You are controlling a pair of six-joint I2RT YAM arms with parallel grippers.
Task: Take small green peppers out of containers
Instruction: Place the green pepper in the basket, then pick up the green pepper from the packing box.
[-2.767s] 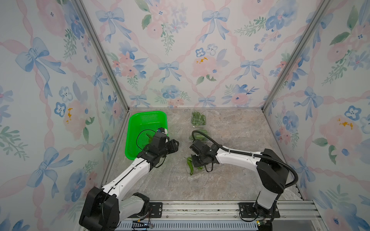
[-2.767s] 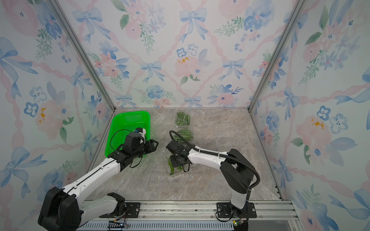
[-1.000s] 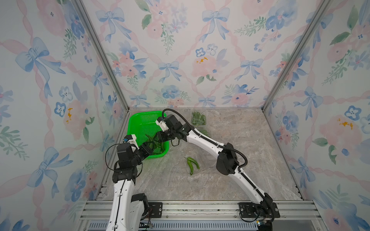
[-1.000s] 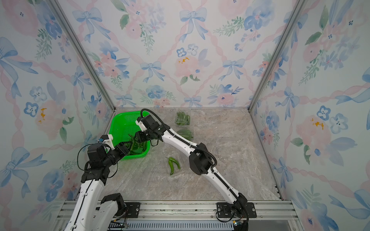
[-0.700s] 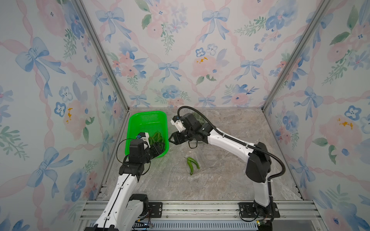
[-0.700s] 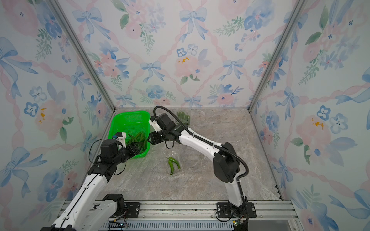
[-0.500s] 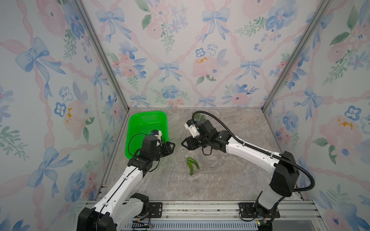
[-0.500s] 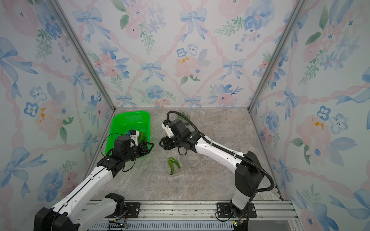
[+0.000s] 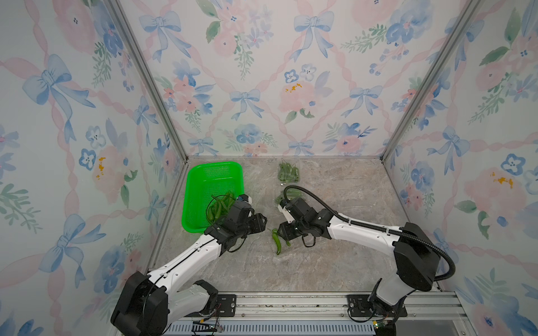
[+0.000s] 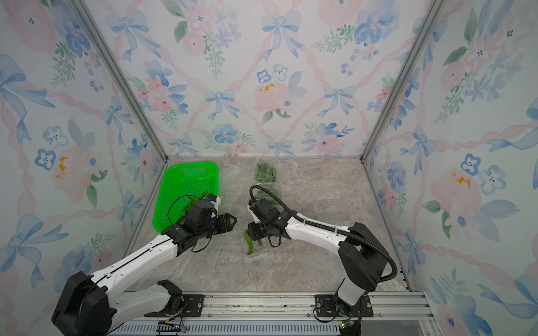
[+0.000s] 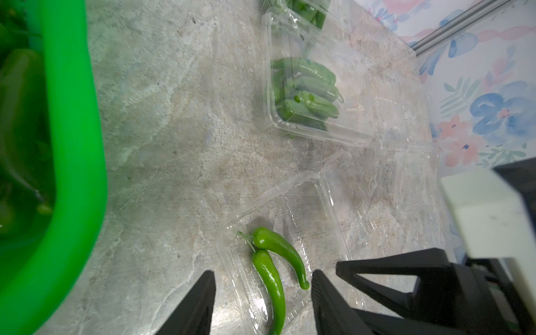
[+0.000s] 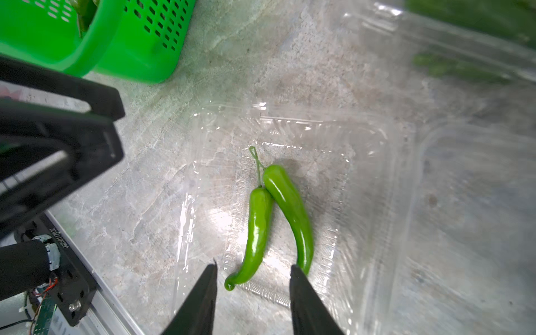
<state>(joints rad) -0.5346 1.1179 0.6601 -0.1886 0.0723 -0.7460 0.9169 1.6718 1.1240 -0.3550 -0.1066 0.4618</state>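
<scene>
Right wrist view: the right gripper (image 12: 253, 265) hangs over an opened clear container (image 12: 368, 179) on the worktop (image 12: 261, 58), jaws apart and holding nothing. Two small green peppers (image 12: 290, 203) lie on the container floor, touching near the stems.

Step in hand, by judgement: approach for a pick. The next move calls for descent until the jaws straddle one pepper across its width, then closure.

The left gripper (image 11: 263, 272) waits close by, jaws apart and empty.

The peppers are slim, curved and glossy, so they may slip. More sit in a second container (image 11: 304, 90) and in the green basket (image 12: 116, 58).
</scene>
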